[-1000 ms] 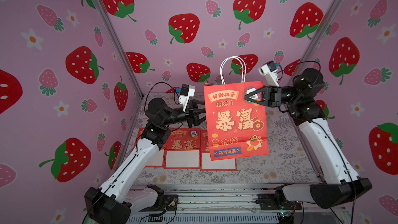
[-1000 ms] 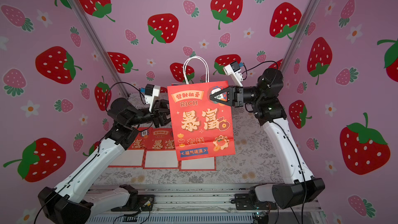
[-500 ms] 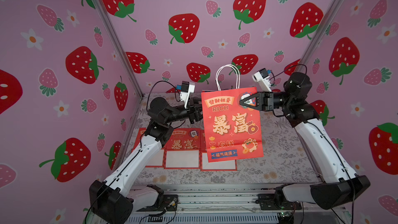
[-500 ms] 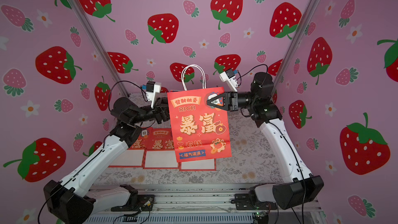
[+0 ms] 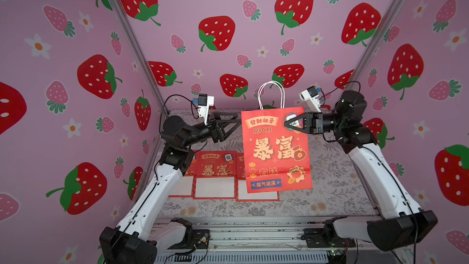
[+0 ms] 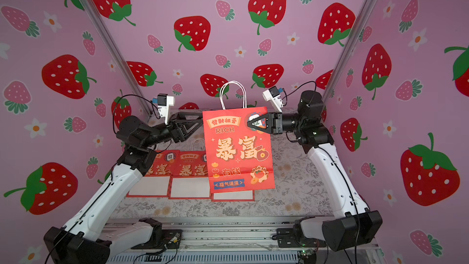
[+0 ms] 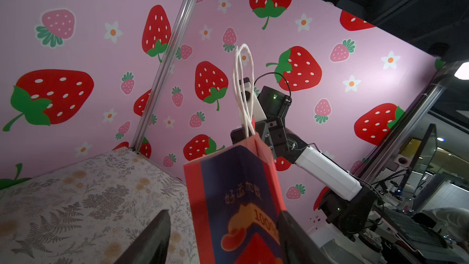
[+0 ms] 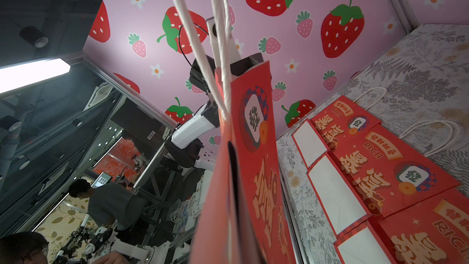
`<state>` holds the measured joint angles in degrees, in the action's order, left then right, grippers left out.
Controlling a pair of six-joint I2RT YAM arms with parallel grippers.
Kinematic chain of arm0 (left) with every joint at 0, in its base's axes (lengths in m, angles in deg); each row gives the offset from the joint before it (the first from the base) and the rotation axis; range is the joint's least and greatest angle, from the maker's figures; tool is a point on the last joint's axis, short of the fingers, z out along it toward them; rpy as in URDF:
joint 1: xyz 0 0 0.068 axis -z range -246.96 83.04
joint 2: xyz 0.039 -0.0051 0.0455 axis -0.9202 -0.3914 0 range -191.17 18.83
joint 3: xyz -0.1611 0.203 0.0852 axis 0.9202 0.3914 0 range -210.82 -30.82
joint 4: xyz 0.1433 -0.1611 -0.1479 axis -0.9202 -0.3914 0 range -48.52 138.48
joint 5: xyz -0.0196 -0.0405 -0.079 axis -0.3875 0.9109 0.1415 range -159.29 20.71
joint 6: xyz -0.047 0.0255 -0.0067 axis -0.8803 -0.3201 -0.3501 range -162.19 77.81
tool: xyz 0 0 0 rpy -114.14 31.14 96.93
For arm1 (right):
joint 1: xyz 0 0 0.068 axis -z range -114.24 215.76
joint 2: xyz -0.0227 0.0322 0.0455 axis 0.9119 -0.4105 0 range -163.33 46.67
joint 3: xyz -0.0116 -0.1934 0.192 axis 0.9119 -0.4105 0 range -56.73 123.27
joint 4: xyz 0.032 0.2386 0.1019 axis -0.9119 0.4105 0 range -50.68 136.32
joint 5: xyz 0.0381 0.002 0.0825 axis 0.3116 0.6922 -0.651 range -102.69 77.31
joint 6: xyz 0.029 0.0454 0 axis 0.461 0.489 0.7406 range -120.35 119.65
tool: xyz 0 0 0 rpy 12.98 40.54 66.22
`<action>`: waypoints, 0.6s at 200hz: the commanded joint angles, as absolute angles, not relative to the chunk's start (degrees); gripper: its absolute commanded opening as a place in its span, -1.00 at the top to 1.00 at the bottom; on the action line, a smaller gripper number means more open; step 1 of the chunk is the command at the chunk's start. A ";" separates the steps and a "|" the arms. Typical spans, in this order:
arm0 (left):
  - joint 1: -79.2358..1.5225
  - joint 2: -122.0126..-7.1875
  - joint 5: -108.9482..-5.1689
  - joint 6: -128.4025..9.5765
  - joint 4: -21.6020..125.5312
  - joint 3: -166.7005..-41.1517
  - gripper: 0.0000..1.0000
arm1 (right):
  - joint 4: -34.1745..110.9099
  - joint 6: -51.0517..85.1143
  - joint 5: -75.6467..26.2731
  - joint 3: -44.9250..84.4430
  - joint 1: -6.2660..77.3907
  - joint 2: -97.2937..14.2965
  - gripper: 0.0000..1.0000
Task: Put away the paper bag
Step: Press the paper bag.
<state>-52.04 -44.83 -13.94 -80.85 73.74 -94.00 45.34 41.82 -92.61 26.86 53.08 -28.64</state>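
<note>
Soft, even light fills both top views with only faint shadows, the straight wall posts [image 5: 132,44] bend near the picture edges, a bright lamp [image 8: 33,72] glares in the right wrist view, and the paper bag [image 7: 236,206] looks dark and blurry up close in the left wrist view.

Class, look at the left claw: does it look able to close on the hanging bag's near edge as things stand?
Probably yes. The left claw stands open right beside the red paper bag, whose edge sits between its fingers; nothing blocks it. The right claw holds the bag's far top corner.
</note>
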 commanded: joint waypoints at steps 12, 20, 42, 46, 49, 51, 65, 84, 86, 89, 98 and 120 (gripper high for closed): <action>-54.81 -42.62 -10.15 -82.13 77.51 -92.43 -0.58 | 48.87 40.10 -91.39 27.64 54.80 -27.41 1.00; -54.83 -43.34 -8.73 -83.18 78.82 -92.54 -0.63 | 51.84 38.01 -90.97 28.56 54.76 -27.61 1.00; -54.71 -45.75 -5.83 -87.14 82.79 -92.90 -0.71 | 53.38 36.73 -90.72 29.05 54.78 -27.48 1.00; -54.61 -46.11 -5.53 -87.38 82.73 -93.16 -0.72 | 53.30 36.86 -90.65 29.05 54.65 -27.43 1.00; -54.57 -46.38 -5.44 -87.39 82.53 -93.34 -0.72 | 53.24 36.95 -90.65 29.01 54.61 -27.40 1.00; -54.52 -46.52 -5.40 -87.37 82.28 -93.43 -0.72 | 53.21 36.99 -90.65 29.10 54.54 -27.35 1.00; -54.09 -47.54 -5.40 -86.69 80.51 -94.16 -0.74 | 52.90 37.34 -90.33 29.45 53.62 -27.09 1.00; -52.96 -49.13 -5.12 -84.76 77.39 -95.39 -0.76 | 52.56 37.43 -89.87 30.17 51.62 -26.95 1.00; -52.80 -49.29 -5.13 -84.61 77.13 -95.59 -0.76 | 52.36 37.50 -89.81 30.23 51.40 -26.98 1.00; -52.62 -49.55 -5.11 -84.38 76.85 -95.74 -0.76 | 52.08 37.71 -89.76 30.27 51.09 -26.96 1.00; -52.22 -50.26 -5.22 -84.37 76.98 -96.07 -0.77 | 50.75 38.55 -89.60 30.28 50.08 -26.99 1.00; -51.42 -51.34 -5.22 -85.49 78.63 -96.38 -0.78 | 48.74 39.79 -89.33 30.35 47.84 -27.27 1.00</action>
<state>-52.26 -50.88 -6.66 -85.50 76.99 -93.34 51.85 38.83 -89.59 28.50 49.89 -28.31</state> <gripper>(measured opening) 0.886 0.049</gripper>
